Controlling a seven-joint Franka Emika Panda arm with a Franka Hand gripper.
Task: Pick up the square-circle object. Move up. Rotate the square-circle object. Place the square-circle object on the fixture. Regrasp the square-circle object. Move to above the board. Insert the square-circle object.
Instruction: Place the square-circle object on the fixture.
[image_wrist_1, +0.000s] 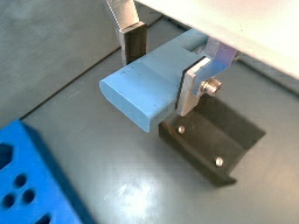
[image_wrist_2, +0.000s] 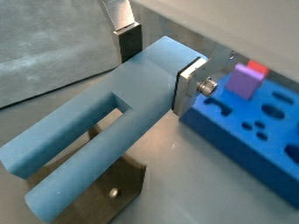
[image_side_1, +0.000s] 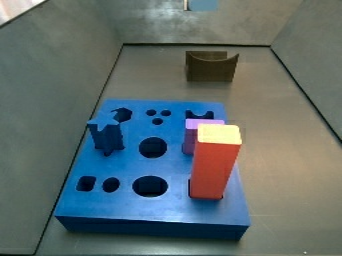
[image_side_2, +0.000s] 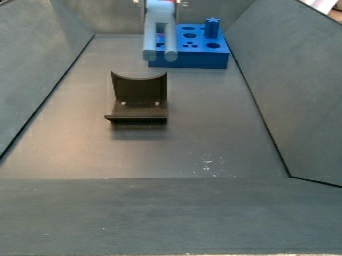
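Overhead, pincer (image_wrist_1: 163, 63) clamped on square-circle object (image_wrist_1: 149, 84), hanging clear above fixture (image_wrist_1: 219, 140), board (image_wrist_2: 251, 136) nearby.

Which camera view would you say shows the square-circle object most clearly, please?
A wrist view: the square-circle object fills it lengthwise, slot visible, clamped by the end effector. Another wrist view shows its end face; a side view shows it small above the fixture; the remaining side view barely shows it.

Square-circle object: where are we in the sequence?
Done: pickup. The gripper is shut on the square-circle object, holding it in the air above the fixture, clear of it. In hand: the lift or rotation. Left: placing on the fixture, regrasp, then insertion into the board.
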